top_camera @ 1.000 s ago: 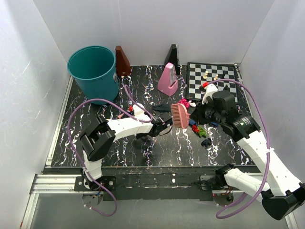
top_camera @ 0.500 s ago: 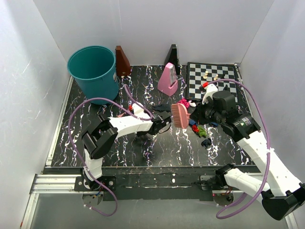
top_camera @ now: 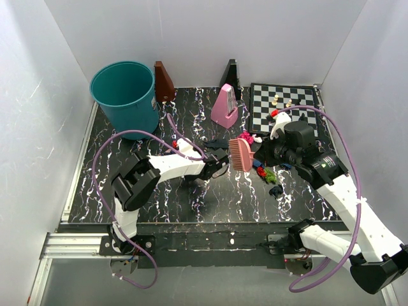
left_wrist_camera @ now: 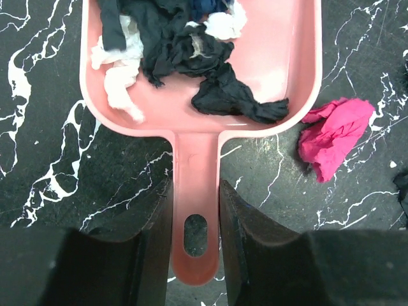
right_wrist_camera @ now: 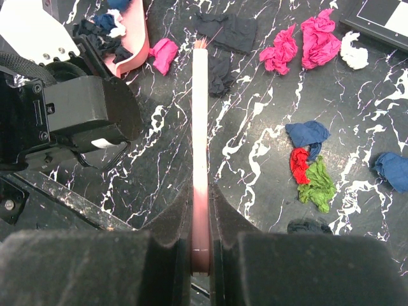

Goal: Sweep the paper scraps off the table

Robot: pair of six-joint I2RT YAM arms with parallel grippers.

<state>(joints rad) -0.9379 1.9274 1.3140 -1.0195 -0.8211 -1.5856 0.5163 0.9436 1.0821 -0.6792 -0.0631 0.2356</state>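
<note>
My left gripper (left_wrist_camera: 194, 213) is shut on the handle of the pink dustpan (left_wrist_camera: 280, 57), which lies flat on the black marbled table (top_camera: 166, 197) and holds dark, white and blue paper scraps (left_wrist_camera: 191, 51). A magenta scrap (left_wrist_camera: 335, 131) lies just right of the pan. My right gripper (right_wrist_camera: 200, 204) is shut on a pink brush (right_wrist_camera: 200, 115), seen edge-on, its bristles pointing at the pan (right_wrist_camera: 139, 44). In the top view the brush (top_camera: 241, 154) stands between the two grippers. Magenta (right_wrist_camera: 319, 41), white (right_wrist_camera: 354, 54), blue (right_wrist_camera: 308, 134), red (right_wrist_camera: 298, 164) and green (right_wrist_camera: 317, 182) scraps lie right of the brush.
A teal bin (top_camera: 124, 95) stands at the back left. A brown metronome (top_camera: 164, 81), a black one (top_camera: 231, 75) and a pink one (top_camera: 224, 105) stand along the back. A chessboard (top_camera: 299, 118) with small pieces lies at the back right, close behind the right arm.
The left arm's elbow has crept a little to the right. The dustpan, the brush and the right arm stay about where they were.
</note>
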